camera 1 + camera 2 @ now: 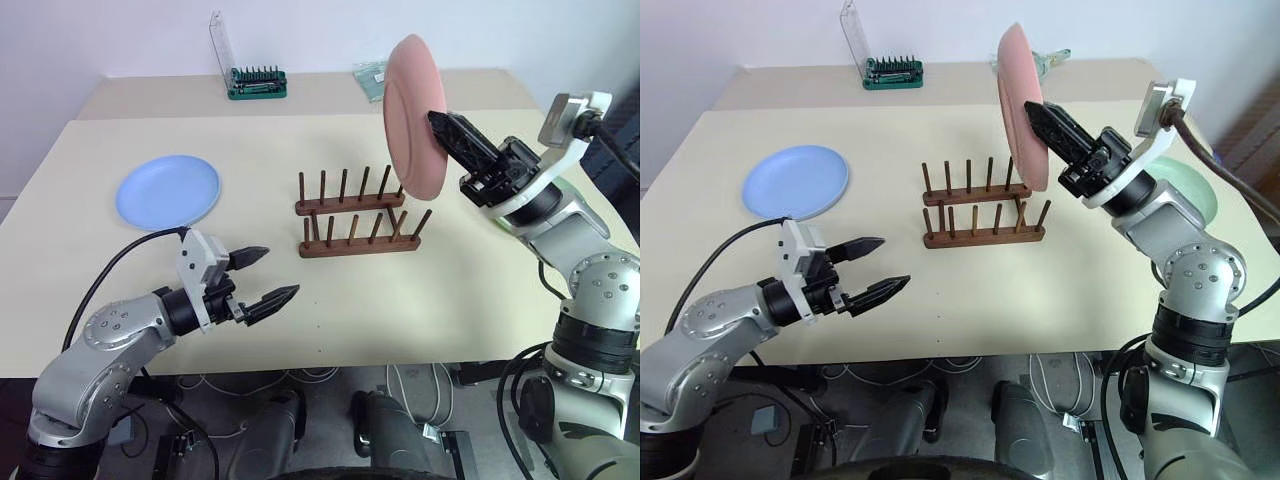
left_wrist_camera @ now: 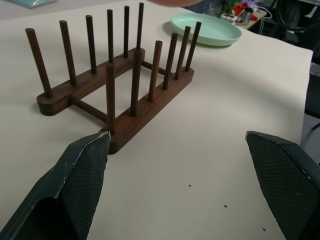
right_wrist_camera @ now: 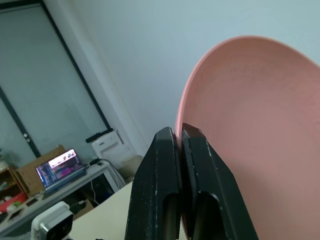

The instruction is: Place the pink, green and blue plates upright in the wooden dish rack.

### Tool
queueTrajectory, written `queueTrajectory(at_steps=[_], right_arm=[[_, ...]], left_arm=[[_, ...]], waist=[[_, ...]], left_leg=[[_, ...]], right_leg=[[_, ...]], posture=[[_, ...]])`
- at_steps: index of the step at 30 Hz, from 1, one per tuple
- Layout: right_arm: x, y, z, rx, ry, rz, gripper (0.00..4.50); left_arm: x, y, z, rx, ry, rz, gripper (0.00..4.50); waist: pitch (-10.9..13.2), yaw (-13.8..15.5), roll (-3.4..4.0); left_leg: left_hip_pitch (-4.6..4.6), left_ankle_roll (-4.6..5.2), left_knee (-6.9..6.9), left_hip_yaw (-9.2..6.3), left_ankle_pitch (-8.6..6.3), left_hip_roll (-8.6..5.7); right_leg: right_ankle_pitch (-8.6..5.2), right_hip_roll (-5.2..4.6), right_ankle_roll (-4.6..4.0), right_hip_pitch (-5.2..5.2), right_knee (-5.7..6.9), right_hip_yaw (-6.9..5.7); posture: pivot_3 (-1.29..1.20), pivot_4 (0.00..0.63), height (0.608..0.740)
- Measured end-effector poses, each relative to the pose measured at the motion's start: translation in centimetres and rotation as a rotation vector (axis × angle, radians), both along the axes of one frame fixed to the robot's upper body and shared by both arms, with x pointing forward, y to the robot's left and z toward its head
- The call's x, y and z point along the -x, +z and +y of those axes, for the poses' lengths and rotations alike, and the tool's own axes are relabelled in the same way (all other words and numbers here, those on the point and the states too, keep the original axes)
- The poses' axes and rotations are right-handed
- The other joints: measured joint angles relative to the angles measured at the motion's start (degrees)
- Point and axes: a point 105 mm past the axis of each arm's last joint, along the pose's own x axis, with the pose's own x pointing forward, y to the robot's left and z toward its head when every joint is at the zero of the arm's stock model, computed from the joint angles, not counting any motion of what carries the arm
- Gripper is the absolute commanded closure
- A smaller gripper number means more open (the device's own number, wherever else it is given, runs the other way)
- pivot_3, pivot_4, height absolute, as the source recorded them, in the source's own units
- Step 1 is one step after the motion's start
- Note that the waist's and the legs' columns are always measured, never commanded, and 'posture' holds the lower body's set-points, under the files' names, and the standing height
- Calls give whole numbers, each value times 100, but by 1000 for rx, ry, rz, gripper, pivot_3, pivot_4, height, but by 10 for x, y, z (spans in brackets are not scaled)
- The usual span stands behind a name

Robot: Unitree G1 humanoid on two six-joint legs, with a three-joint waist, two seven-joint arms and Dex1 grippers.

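Your right gripper is pinching the pink plate by its rim, upright, above the far end of the wooden dish rack, which is holding nothing. Your left gripper is hovering wide open, rack ahead of it, blue plate lying flat behind it. Green plate is sitting beyond the right arm.

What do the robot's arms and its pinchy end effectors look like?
Both arms are chunky silver-grey metal with round black joints. Each end effector, left and right, has two black pointed fingers with a criss-cross textured inner face. A white block sits at each wrist, and a black cable loops along each arm.
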Motion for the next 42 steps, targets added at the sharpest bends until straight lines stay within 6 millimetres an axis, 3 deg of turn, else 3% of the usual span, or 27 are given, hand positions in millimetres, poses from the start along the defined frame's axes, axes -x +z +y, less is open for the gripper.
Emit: queueTrajectory(at_steps=[15, 18, 23, 28, 31, 34, 36, 38, 40, 42], right_arm=[[-21, -27, -26, -146, -58, 173, 4500], [-23, -34, -29, -160, -68, 203, 3594], [-27, -39, -34, -145, -118, 214, 1172], [-44, -42, -59, -106, -335, 183, 1172], [-43, -21, -82, -100, -439, 96, 1172], [-40, -4, -125, 17, -624, 30, 1172], [-39, -9, -151, 115, -734, 38, 1172], [-40, -31, -169, 325, -825, 75, 1172], [-42, -73, -172, 674, -827, 121, 1172], [-42, -108, -168, 884, -771, 157, 1172]], left_arm=[[1, 1, -4, 19, -3, 1, 44], [1, 1, -4, 21, -2, 2, 0], [1, 1, -3, 22, 8, 3, 0], [1, 0, -4, 22, 6, 6, 0], [1, 0, -4, 22, 5, 6, 0], [1, -1, -5, 22, 2, 10, 0], [1, -2, -7, 22, -5, 14, 0], [1, -3, -8, 23, -11, 18, 0], [1, -2, -10, 23, -29, 15, 0], [1, 0, -12, 25, -44, 6, 0]], waist=[[0, -1, 1], [1, -1, 1], [1, -5, 2], [3, -1, 5], [7, 5, 12], [7, 38, 13], [7, 27, 12], [5, 8, 13], [2, -25, 19], [2, -50, 24]], left_leg=[[0, 1, -1, 1, 0, 0], [0, 1, -1, 1, 1, 0], [-1, 1, -1, 1, 0, 0], [-1, 1, 0, 3, 0, 0], [-2, 2, -2, 3, 0, -1], [-8, 5, 0, 3, -1, -1], [-8, 9, 0, 4, -2, -1], [-9, 13, 0, 7, -4, 0], [-7, 14, -1, 15, -5, 3], [-5, 14, -1, 18, -5, 8]], right_leg=[[0, 0, 0, 0, -1, 0], [0, 0, 0, 0, -1, 0], [0, 0, 0, 0, -1, 0], [0, 0, 1, 0, -3, -1], [0, 0, 1, 0, -6, -2], [1, 0, 2, 6, -22, -10], [3, 0, 4, 12, -33, -10], [3, -1, 4, 14, -38, -10], [3, 0, 4, 11, -36, -9], [5, 1, 1, 11, -34, -9]], posture=[[0, 150, 740], [0, 150, 740], [0, 150, 740], [0, 150, 740], [0, 150, 740], [0, 150, 740], [0, 150, 740], [0, 150, 740], [0, 150, 740], [0, 150, 740]])
